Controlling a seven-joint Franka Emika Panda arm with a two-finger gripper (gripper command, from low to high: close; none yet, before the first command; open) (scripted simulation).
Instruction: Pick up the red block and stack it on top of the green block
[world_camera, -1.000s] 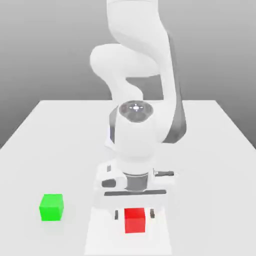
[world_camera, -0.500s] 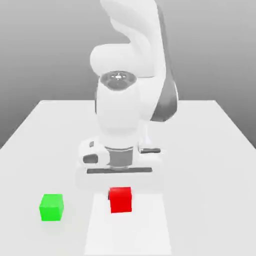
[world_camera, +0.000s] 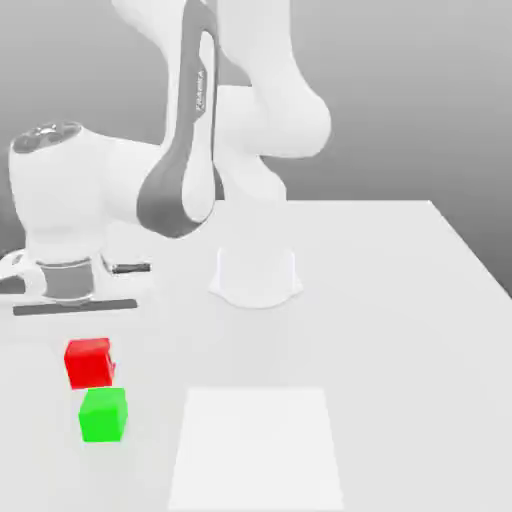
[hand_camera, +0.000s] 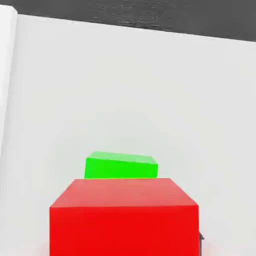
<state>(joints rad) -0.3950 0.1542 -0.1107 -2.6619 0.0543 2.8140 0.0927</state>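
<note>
Exterior view: 1 red block (world_camera: 89, 363) is gripped by the end effector (world_camera: 91, 364), raised so it can clear the 1 green block (world_camera: 103, 415), which sits on the bench (world_camera: 400, 400) at the exterior view's near left as the stacking base. A pale square (world_camera: 256, 445) lies right of it. Final alignment, then lowering, seems next.

In the exterior view I can't see all of the arm (world_camera: 190, 150): its hand runs off the left edge. In the hand view the red block (hand_camera: 125, 220) is cut off by the picture's edge and hides part of the green block (hand_camera: 121, 167) from me.
</note>
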